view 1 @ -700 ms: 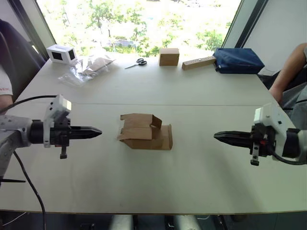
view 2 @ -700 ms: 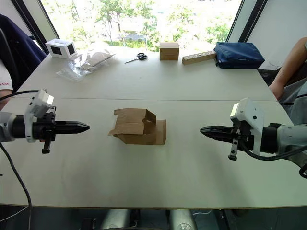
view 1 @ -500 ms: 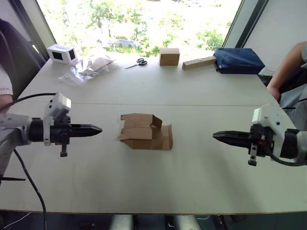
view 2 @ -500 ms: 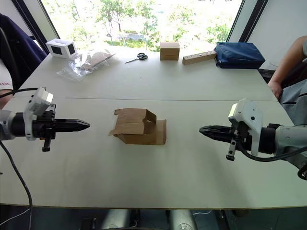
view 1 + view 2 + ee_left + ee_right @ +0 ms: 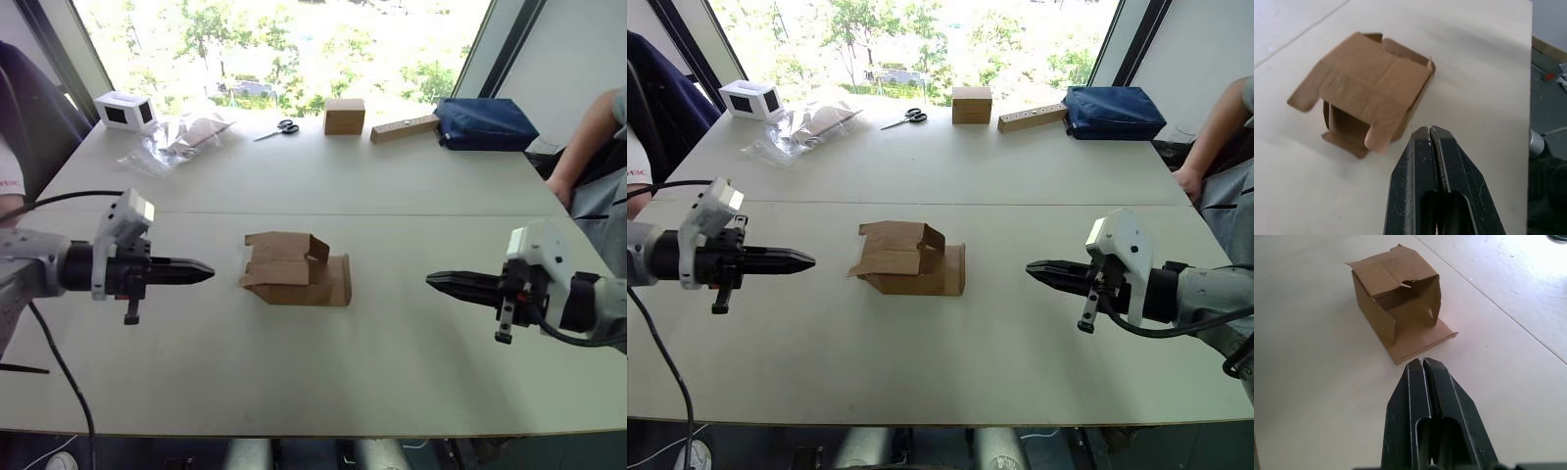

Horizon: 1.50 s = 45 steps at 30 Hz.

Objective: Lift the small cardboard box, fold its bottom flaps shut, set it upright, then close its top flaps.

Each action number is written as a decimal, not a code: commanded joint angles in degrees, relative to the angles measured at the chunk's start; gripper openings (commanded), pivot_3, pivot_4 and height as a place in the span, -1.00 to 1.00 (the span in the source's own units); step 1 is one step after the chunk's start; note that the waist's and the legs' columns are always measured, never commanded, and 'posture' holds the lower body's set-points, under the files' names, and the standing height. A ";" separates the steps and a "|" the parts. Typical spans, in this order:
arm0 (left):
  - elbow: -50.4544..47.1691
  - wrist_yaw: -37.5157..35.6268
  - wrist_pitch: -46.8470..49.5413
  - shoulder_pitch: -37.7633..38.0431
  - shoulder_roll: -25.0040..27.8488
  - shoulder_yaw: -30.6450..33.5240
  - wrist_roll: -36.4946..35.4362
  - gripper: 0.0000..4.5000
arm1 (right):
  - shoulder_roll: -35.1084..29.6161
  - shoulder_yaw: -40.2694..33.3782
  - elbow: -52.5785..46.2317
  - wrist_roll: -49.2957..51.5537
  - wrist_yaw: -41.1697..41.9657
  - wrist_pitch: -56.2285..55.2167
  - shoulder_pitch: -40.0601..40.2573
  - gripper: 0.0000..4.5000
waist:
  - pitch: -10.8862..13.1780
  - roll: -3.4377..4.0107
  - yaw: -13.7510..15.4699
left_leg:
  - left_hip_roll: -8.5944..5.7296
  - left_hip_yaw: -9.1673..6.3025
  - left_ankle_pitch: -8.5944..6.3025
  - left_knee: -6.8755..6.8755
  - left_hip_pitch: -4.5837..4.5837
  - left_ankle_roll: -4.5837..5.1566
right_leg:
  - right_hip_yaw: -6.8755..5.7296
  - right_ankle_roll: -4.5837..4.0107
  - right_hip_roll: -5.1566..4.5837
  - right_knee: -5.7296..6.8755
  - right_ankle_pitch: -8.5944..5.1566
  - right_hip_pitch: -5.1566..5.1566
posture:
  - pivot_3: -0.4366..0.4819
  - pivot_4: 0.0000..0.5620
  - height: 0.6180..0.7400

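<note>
Both pincers have edged inward toward the box since the earlier frames, the right one a little more than the left. The left pincer [image 5: 204, 271] hangs well above the table [image 5: 392, 186] with its two black fingers pressed together, gripping nothing, its tip pointing at the box's left side but not yet touching it. The right pincer [image 5: 438, 282] is likewise clenched and empty, levelled at the box from the opposite side and somewhat farther off.

Between them the box [image 5: 297, 267] lies on its side in the middle of the table, unmoved, its flaps splayed: one flap lies flat on the table toward the right pincer, others stick out loosely at the left end. Its open inside faces the right wrist camera.

Judged from this, the task is at the approach: nothing is lifted or folded yet, and the closing-in from both sides suggests a two-sided squeeze to raise the box.

Along the far edge, scissors [image 5: 281, 127], a cube [image 5: 344, 116] and a blue pouch [image 5: 486, 122] rest as before.
</note>
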 commanded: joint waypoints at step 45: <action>73.00 -11.16 11.08 -45.81 -34.57 -20.41 18.11 0.98 | 4.22 1.38 -13.59 6.09 -15.82 1.79 2.99 -1.00 | -0.05 -0.09 1.34 | -0.07 -0.12 -0.02 0.73 -0.24 0.07 | -0.03 0.12 0.06 0.06 0.28 0.15 | -0.05 -0.47 1.00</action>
